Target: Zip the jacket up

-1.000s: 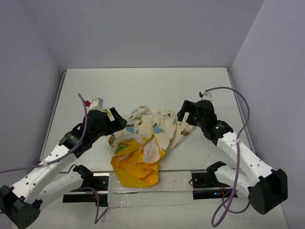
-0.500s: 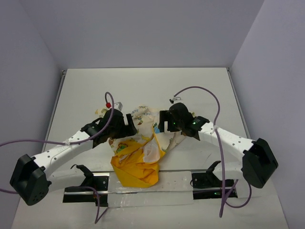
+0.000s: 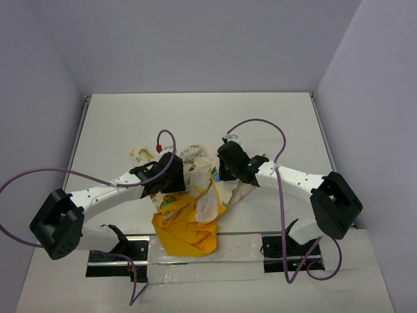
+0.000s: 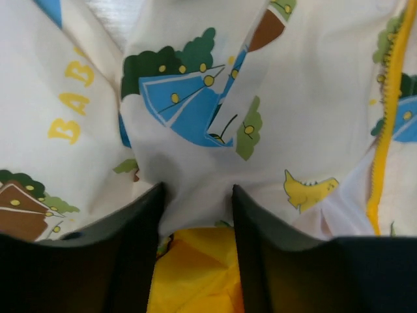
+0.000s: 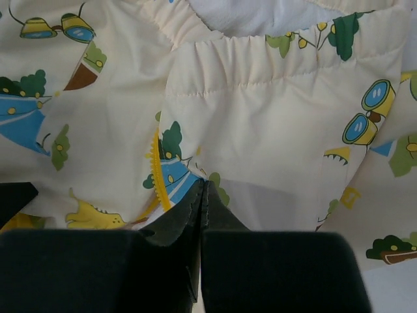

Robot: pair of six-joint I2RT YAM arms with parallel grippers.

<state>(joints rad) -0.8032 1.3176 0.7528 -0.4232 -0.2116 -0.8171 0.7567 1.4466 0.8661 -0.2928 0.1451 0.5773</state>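
On the left, the main risk is a slip. The left fingers (image 4: 148, 238) are still closing on a thick fold of the jacket (image 3: 195, 166), with cream printed cloth lying in the half-open gap between them. Cloth this soft could slide out from between them if the arm drags sideways.

In the middle, the jacket lies crumpled on the table (image 3: 195, 117) between the two arms, and its yellow lining (image 3: 186, 235) spills toward the near edge. With the front this rumpled, I judge that the two zip edges are not lined up, so a pull might only heap the cloth further. I cannot find the slider in any view.

On the right, the right fingers (image 5: 203, 195) are pressed together, their tips nipping thin cloth just beside a run of yellow zip teeth (image 5: 156, 173). They may be holding only the panel and not the zip itself, so a tug could stretch the cloth and leave the teeth unmoved.

The left arm (image 3: 111, 195) reaches in low from the near left, its forearm lying almost flat and its wrist over the jacket's left side. The right arm (image 3: 293, 179) mirrors it from the near right, with its wrist over the jacket's upper right part. The two sets of fingers are near each other but apart
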